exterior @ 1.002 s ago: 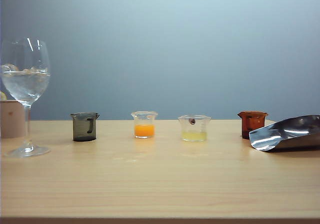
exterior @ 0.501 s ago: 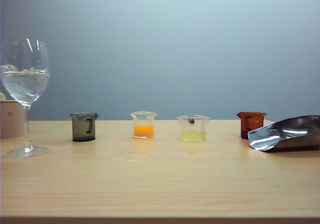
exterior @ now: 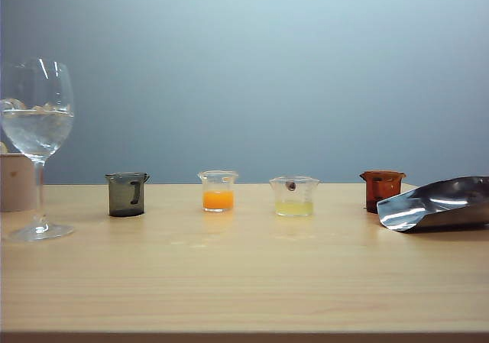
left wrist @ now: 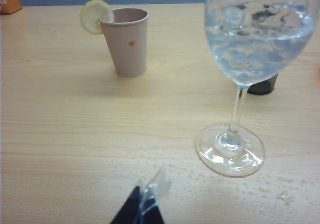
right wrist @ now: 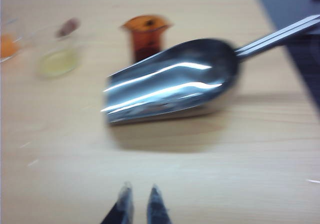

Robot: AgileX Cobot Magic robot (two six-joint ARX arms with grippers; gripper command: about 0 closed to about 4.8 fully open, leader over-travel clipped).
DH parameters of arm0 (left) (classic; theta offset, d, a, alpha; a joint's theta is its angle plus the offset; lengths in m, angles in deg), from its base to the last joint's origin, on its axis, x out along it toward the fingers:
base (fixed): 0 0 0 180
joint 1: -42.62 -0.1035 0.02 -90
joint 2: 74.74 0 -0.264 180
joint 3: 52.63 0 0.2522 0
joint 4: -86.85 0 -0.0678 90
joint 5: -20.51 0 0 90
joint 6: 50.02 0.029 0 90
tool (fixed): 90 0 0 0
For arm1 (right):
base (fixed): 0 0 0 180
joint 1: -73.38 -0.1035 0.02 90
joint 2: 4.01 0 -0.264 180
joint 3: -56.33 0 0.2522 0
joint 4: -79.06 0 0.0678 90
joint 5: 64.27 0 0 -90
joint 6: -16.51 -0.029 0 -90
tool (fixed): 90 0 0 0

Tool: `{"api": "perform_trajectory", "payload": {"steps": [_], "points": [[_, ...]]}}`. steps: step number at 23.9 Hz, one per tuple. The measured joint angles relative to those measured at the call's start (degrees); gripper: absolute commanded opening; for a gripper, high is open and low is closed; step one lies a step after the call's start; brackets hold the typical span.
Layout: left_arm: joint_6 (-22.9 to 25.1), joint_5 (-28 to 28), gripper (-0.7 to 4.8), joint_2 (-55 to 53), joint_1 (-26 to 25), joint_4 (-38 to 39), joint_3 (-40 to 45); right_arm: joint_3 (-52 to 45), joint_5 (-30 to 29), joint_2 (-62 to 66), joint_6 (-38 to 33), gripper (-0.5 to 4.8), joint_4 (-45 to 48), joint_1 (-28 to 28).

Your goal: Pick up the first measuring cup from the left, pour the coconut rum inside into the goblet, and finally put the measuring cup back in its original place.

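We start at the far left, where the goblet (exterior: 37, 140) stands on the surface (exterior: 244, 282) with ice and clear liquid in its bowl, its foot just in front of a paper cup (left wrist: 127, 42) that carries a lemon slice (left wrist: 95, 16) on its rim; we judge the glass sits at the end of the row so a pour from the nearest cup needs only a short carry. Next comes the measuring cup (exterior: 126, 194), upright on the surface, near the goblet but apart from it, untouched by either arm; its smoky wall hides whether any coconut rum is inside, so we cannot tell. It stands in line with the cup of orange liquid (exterior: 218, 191), the cup of pale yellow liquid (exterior: 293, 197) and the amber-brown cup (exterior: 382, 190), a tidy row that makes "first from the left" easy to read. At the far right a metal scoop (exterior: 439, 204) lies on its side, just beside the amber cup. Our left tool (left wrist: 145, 204) hangs low before the goblet's foot, holding nothing; only part of it shows, but it is fully shut. Our right tool (right wrist: 138, 206) hovers before the scoop, fingers nearly pressed together, a narrow gap between them, empty.
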Motion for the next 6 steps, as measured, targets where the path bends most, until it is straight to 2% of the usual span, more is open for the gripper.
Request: {"api": "perform_trajectory", "payload": {"steps": [6], "points": [[0.0, 0.0, -0.03, 0.0, 0.0, 0.0, 0.0, -0.9, 0.1, -4.5, 0.0, 0.47, 0.8, 14.3]]}}
